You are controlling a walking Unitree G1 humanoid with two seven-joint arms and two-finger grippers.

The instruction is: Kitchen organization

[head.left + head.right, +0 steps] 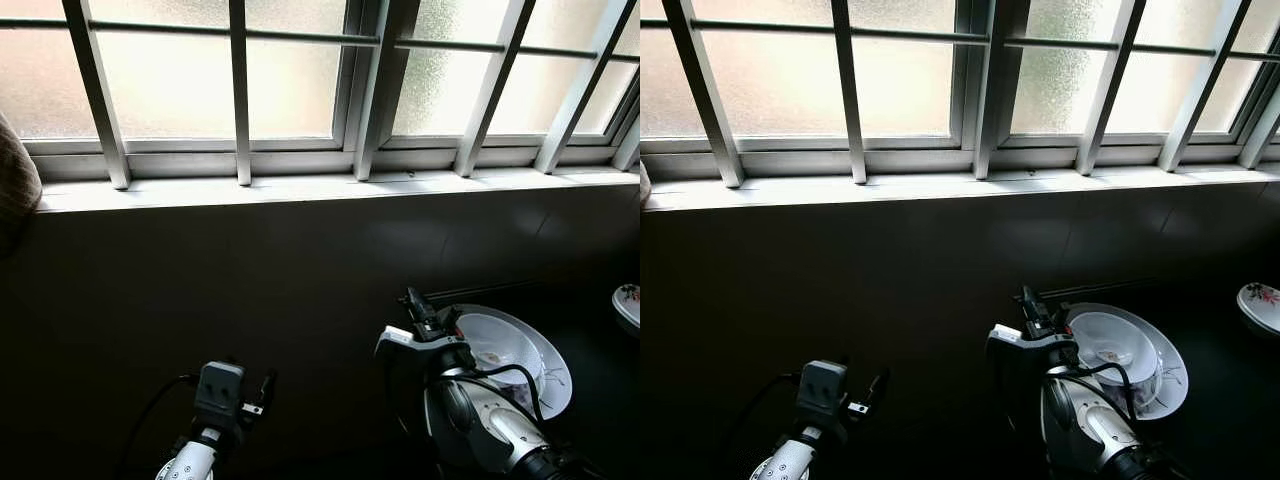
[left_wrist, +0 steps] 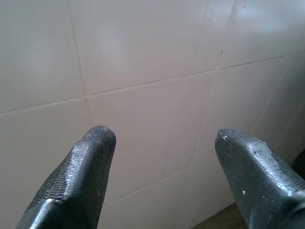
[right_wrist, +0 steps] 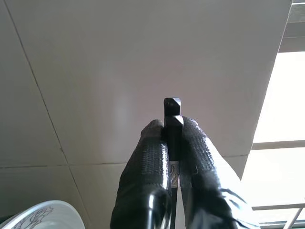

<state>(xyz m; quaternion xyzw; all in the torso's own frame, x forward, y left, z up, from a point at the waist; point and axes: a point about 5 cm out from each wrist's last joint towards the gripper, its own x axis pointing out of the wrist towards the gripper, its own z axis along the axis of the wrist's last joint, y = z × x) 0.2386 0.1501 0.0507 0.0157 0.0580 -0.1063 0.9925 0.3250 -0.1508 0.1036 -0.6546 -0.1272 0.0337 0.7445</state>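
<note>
A white round ceramic bowl (image 1: 1112, 345) is seen nested on a white round ceramic plate (image 1: 1170, 372) w/ a faint pattern near its rim, both on the dark worktop (image 1: 1230, 420) at the robot's right, below the white-framed frosted window (image 1: 300, 90). A 2nd small white dish w/ a floral print (image 1: 1260, 303) sits at the far right edge, well apart from the stack.

Handling, as judged: the crockery is stiff, glazed and prob. slippery, fragile if knocked – the stack would likely be heavier than it looks and could slide apart if tilted. The rim is the likely place to be taken hold of; the bowl should be lifted off first.

Right gripper (image 3: 172, 125): the fingers are pressed together on a thin black stick-like object (image 3: 172, 112) – poss. a chopstick or utensil handle, it cannot be told which. It is held up near the pale tiled wall (image 3: 95, 71), just beside the plate stack.

Left gripper (image 2: 162, 143): the textured black fingers (image 2: 90, 157) are spread wide apart, nothing held or touched, aimed at the tiled wall, low at the robot's left
</note>
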